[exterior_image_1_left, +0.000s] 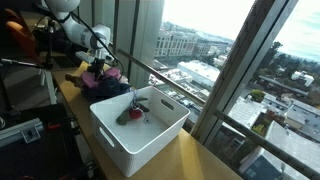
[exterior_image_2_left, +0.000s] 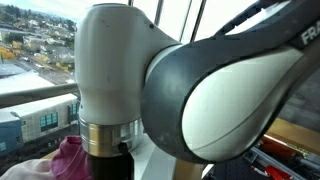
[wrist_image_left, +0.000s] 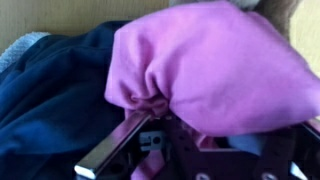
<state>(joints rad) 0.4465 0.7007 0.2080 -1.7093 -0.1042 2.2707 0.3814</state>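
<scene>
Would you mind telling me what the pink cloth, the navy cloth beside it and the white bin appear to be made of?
Pink cloth: soft matte fabric, perhaps fleece or knit; it bunches into rounded folds.
Navy cloth: a matte textile too, lying in loose creases; weave unclear.
White bin: probably moulded plastic, smooth, with stiff straight walls.

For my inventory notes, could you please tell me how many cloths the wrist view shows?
3 for certain: a pink cloth bunched at the right, a dark blue cloth at the left, partly under it, and a whitish cloth at the left edge. Others may be hidden.
</scene>
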